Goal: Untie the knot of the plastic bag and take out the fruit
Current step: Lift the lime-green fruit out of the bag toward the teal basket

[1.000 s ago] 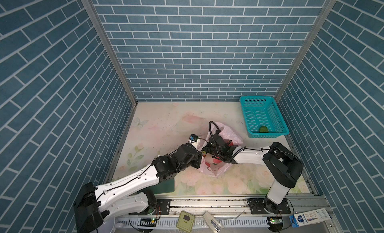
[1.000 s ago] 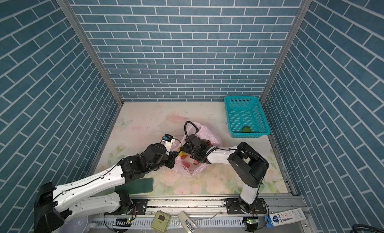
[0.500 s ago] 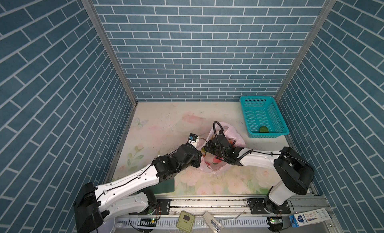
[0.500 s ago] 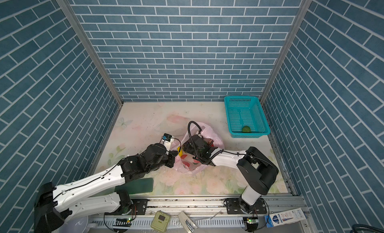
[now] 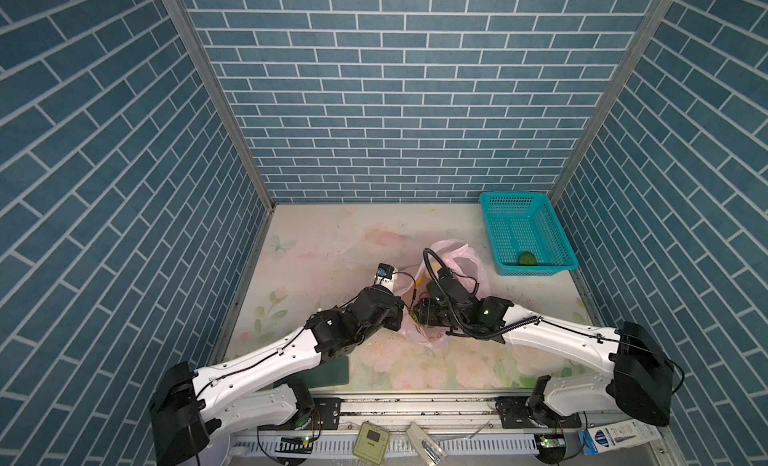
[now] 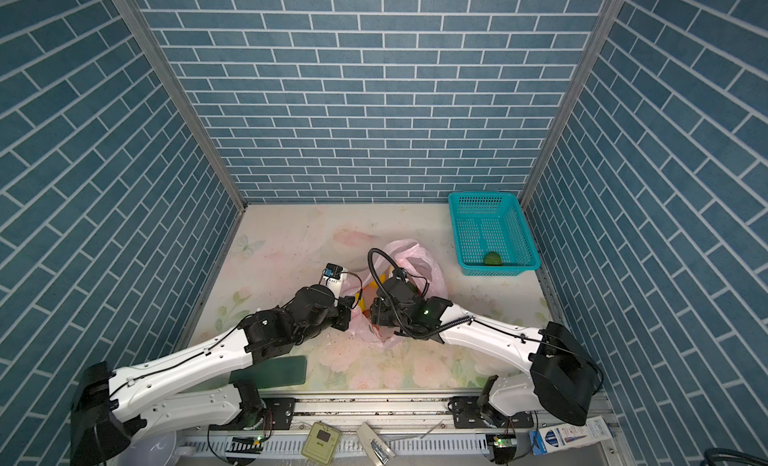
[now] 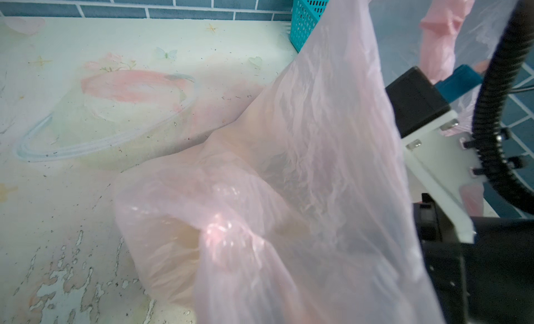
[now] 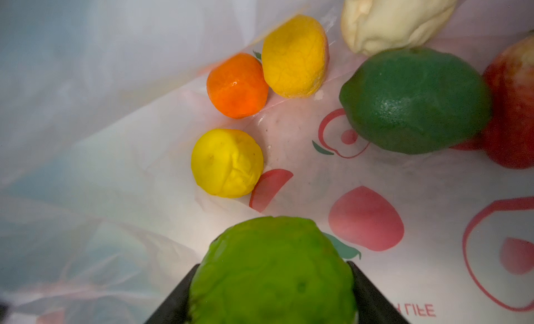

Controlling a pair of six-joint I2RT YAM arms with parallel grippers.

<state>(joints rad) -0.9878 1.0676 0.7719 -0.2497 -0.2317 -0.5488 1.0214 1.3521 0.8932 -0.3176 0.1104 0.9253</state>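
Closed left gripper (image 5: 400, 316) pinching bag (image 5: 467, 262) rim, right gripper (image 8: 273, 266) inside bag, fingers (image 8: 176, 301) spread wide, clamping green fruit (image 8: 271, 244), basket (image 5: 559, 231) at bag's 2 o'clock.

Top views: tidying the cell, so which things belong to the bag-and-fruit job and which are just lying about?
Job: plastic bag, fruit inside it, teal basket holding one green fruit.
Lying about: green card, beige gadget, blue-white box.
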